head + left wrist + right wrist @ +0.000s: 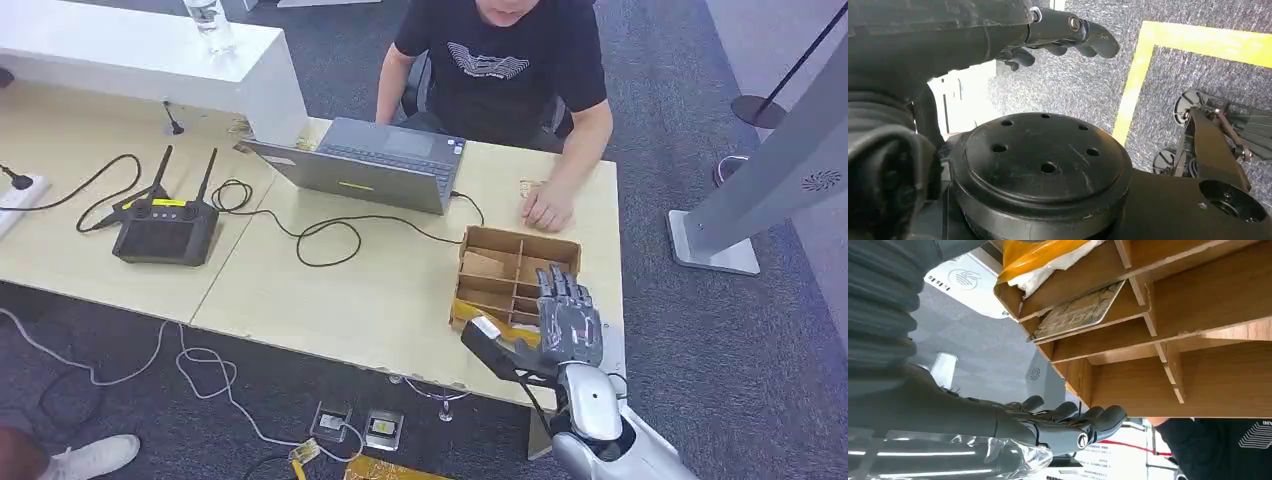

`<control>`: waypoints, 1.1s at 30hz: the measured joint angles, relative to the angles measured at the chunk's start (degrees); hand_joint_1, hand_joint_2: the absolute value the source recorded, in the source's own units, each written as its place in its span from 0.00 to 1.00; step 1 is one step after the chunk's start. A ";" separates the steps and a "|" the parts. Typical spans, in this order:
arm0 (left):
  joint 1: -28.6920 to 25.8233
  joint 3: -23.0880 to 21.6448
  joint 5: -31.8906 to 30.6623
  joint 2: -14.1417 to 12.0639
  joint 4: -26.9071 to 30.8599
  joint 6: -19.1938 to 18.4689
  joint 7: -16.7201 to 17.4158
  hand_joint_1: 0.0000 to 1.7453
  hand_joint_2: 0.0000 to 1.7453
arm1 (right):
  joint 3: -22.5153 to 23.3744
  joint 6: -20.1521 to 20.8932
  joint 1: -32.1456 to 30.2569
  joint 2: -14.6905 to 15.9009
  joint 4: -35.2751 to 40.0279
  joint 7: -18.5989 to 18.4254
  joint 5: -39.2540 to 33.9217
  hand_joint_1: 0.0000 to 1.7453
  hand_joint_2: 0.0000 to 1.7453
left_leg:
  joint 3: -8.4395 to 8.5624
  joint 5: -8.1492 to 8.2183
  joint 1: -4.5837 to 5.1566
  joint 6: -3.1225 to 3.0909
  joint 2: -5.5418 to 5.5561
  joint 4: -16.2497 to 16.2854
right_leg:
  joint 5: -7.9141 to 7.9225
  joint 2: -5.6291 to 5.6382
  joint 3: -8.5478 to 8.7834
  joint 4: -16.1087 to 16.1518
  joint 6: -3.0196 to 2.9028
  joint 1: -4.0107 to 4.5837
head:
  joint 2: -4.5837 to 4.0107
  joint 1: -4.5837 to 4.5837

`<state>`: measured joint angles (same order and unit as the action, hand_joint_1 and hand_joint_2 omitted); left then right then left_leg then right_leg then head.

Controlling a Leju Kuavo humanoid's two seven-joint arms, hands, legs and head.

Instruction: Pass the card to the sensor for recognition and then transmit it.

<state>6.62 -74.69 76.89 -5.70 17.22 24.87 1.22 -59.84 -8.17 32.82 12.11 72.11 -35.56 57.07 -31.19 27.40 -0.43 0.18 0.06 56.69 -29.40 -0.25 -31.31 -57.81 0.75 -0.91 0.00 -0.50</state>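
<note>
Head view: the right hand [568, 322] hovers over the near right part of the wooden box [515, 273] on the desk [350, 290], fingers spread and extended, holding nothing. A person [505, 60] sits across the desk with a hand [546, 208] resting just beyond the box. A laptop [365, 160] and a controller [165, 228] lie further left, cables between them.

Left wrist view: the left hand [1058, 35] hangs over grey carpet, fingers loosely curled and apart, empty. A yellow line [1168, 55] marks the floor.

Right wrist view: the right hand's fingers [1083, 422] stretch out beside the box wall. The card [1080, 312] lies in one compartment, near a yellow bag [1043, 255] in the next.
</note>
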 joint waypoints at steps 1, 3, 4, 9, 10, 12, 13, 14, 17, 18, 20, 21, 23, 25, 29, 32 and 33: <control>0.00 0.00 0.00 0.00 0.00 0.02 0.00 0.00 0.00 | -0.02 0.00 0.03 -0.04 -0.15 0.00 0.00 0.00 1.00 | 0.00 0.00 0.00 0.00 0.00 0.00 | 0.00 0.00 0.00 0.00 0.00 0.00 | 0.00 0.00; 0.00 0.00 0.00 0.00 0.00 0.04 0.00 0.00 0.00 | -0.09 0.02 0.10 -0.07 -0.39 0.00 0.00 0.00 1.00 | 0.00 0.00 0.00 0.00 0.00 0.00 | 0.00 0.00 0.00 0.00 0.00 0.00 | 0.00 0.00; 0.00 0.00 0.00 0.00 0.00 0.11 0.00 0.00 0.00 | -0.20 0.02 0.17 -0.07 -0.57 0.00 0.00 0.00 1.00 | 0.00 0.00 0.00 0.00 0.00 0.00 | 0.00 0.00 0.00 0.00 0.00 0.00 | 0.00 0.00; 0.00 0.00 0.00 0.00 0.00 0.30 0.00 0.00 0.00 | -0.39 -0.24 0.39 -0.17 -1.29 -0.04 0.00 0.00 1.00 | 0.00 0.00 0.00 0.00 0.00 0.00 | 0.00 0.00 0.00 0.00 0.00 0.00 | 0.00 0.00; 0.00 0.00 0.00 0.00 0.00 0.33 0.00 0.00 0.00 | -0.42 -0.31 0.48 -0.20 -1.44 -0.09 0.02 0.00 1.00 | 0.00 0.00 0.00 0.00 0.00 0.00 | 0.00 0.00 0.00 0.00 0.00 0.00 | 0.00 0.00; 0.00 0.00 0.00 0.00 0.00 0.37 0.00 0.00 0.00 | -0.46 -0.37 0.83 -0.20 -1.82 -0.13 0.28 0.00 1.00 | 0.00 0.00 0.00 0.00 0.00 0.00 | 0.00 0.00 0.00 0.00 0.00 0.00 | 0.00 0.00; 0.00 0.00 0.00 0.00 0.00 0.39 0.00 0.00 0.00 | -0.48 -0.39 0.97 -0.20 -2.01 -0.18 0.33 0.00 1.00 | 0.00 0.00 0.00 0.00 0.00 0.00 | 0.00 0.00 0.00 0.00 0.00 0.00 | 0.00 0.00; 0.00 0.00 0.00 0.00 0.00 0.39 0.00 0.00 0.00 | -0.48 -0.39 1.06 -0.20 -2.12 -0.20 0.35 0.00 1.00 | 0.00 0.00 0.00 0.00 0.00 0.00 | 0.00 0.00 0.00 0.00 0.00 0.00 | 0.00 0.00; 0.00 0.00 0.00 0.00 0.00 0.42 0.02 0.00 0.00 | -0.48 -0.39 1.25 -0.20 -2.54 -0.24 0.46 0.00 1.00 | 0.00 0.00 0.00 0.00 0.00 0.00 | 0.00 0.00 0.00 0.00 0.00 0.00 | 0.00 0.00; 0.00 0.00 0.00 0.00 0.00 0.44 0.00 0.00 0.00 | -0.48 -0.37 1.36 -0.20 -2.84 -0.28 0.52 0.00 1.00 | 0.01 0.00 0.00 0.00 0.00 0.00 | 0.00 0.00 0.00 0.00 0.00 0.00 | 0.00 0.00; 0.00 0.00 0.00 0.00 0.00 0.48 0.00 0.00 0.00 | -0.48 -0.35 1.46 -0.20 -3.08 -0.33 0.59 0.00 1.00 | 0.01 0.00 0.00 0.00 0.00 0.00 | 0.00 0.00 0.00 0.00 0.00 0.00 | 0.00 0.00; 0.00 0.00 0.00 0.00 0.00 0.48 0.00 0.00 0.00 | -0.48 -0.35 1.51 -0.17 -3.21 -0.37 0.70 0.00 1.00 | 0.01 0.00 0.00 0.00 0.00 0.00 | 0.00 0.00 0.00 0.00 0.00 0.00 | 0.00 0.00; 0.00 0.00 0.00 0.00 0.00 0.52 0.02 0.00 0.00 | -0.48 -0.35 1.59 -0.13 -3.43 -0.42 1.31 0.00 1.00 | 0.01 0.00 0.00 0.00 0.00 0.00 | 0.00 0.00 0.00 0.00 0.00 0.00 | 0.00 0.00; 0.00 0.00 0.00 -0.02 0.00 0.57 0.00 0.00 0.00 | -0.48 -0.31 1.69 -0.11 -3.63 -0.42 1.55 0.00 1.00 | 0.01 0.00 0.00 0.00 0.00 0.00 | 0.00 0.01 0.00 0.00 0.00 0.00 | 0.00 0.00; 0.00 0.00 0.00 -0.02 0.00 0.66 0.00 0.00 0.00 | -0.48 -0.02 1.79 -0.04 -3.91 -0.46 2.19 0.00 1.00 | 0.01 0.00 0.00 0.00 0.00 0.00 | 0.00 0.01 0.00 0.00 0.00 0.00 | 0.00 0.00; 0.00 0.00 0.00 -0.04 0.00 0.66 0.02 0.00 0.00 | -0.48 0.00 1.86 0.00 -4.15 -0.50 2.40 0.00 1.00 | 0.01 0.00 0.00 0.00 0.00 0.00 | 0.00 0.01 0.00 0.00 0.00 0.00 | 0.02 0.00; 0.00 0.00 0.00 -0.04 0.00 0.66 0.00 0.00 0.00 | -0.48 0.00 1.86 0.02 -4.20 -0.50 2.40 0.00 1.00 | 0.01 0.00 0.00 0.00 0.00 0.00 | 0.00 0.01 0.00 0.00 0.00 0.00 | 0.00 0.00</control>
<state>6.61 -74.69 76.89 -5.75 17.22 25.53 1.22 -60.33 -8.17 34.68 12.13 67.91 -36.06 59.47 -31.18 27.40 -0.43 0.18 0.06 56.69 -29.40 -0.24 -31.31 -57.81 0.75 -0.91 0.00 -0.50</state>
